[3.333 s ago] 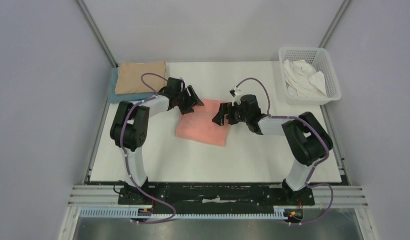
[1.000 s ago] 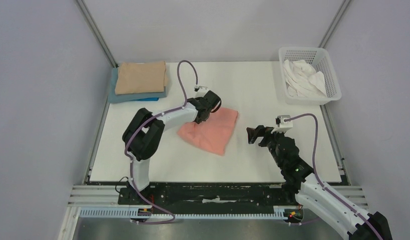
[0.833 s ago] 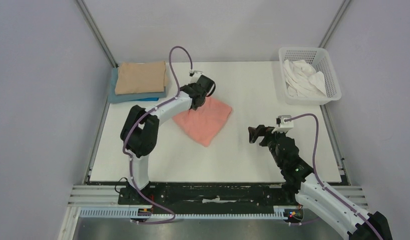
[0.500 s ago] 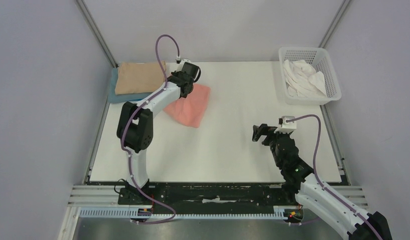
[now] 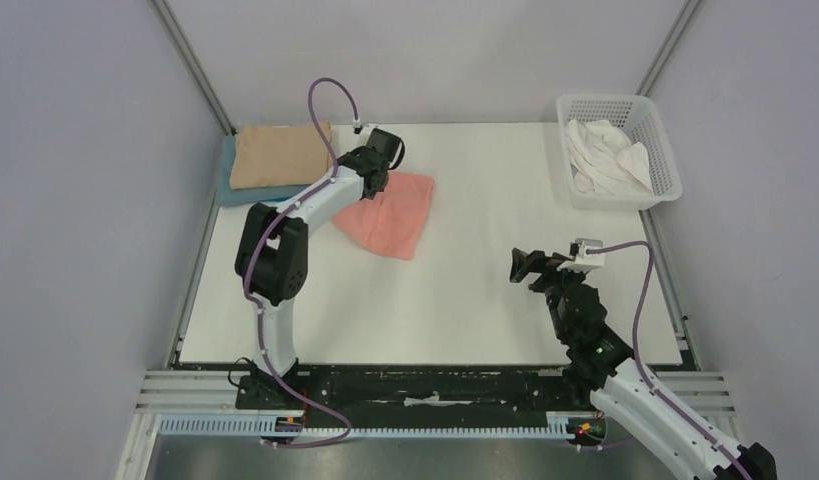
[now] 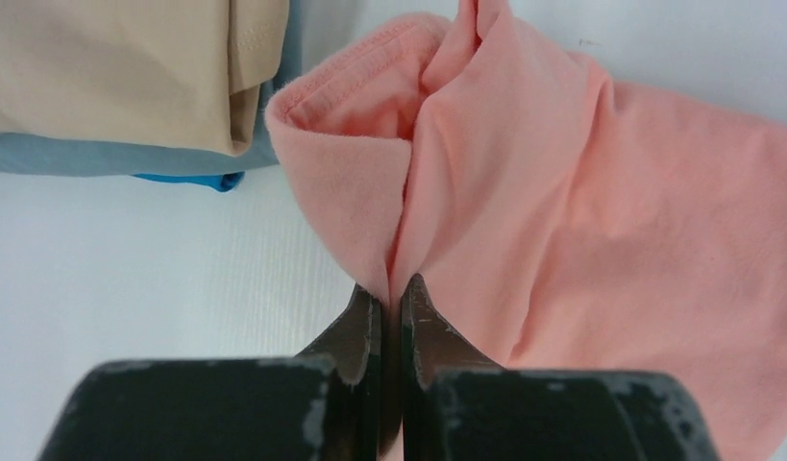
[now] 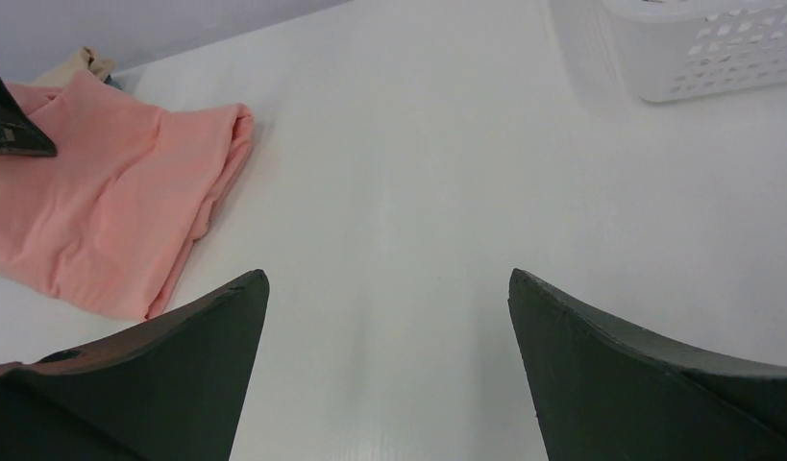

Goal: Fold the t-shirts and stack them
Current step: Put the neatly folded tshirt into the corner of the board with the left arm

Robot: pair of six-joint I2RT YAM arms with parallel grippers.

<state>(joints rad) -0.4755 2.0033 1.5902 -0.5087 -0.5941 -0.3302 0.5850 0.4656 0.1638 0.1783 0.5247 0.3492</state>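
The left gripper (image 6: 389,298) has pulled the salmon-pink shirt (image 5: 390,212) away from the middle of the table (image 5: 485,300) toward 10 o'clock. Its fingers are pressed together on a raised fold of cloth at the shirt's corner. The rest of the shirt lies on the table just beside the stack, where the tan shirt (image 5: 280,152) rests on the blue shirt (image 5: 228,180); it is not yet on top. The right gripper (image 5: 526,264) has drawn back to about 4 o'clock, fingers spread with nothing between them. I judge that the folding is finished and the placing on the stack remains. The white mesh basket (image 5: 625,196) at 2 o'clock holds the white shirt (image 5: 603,155), crumpled and not folded.
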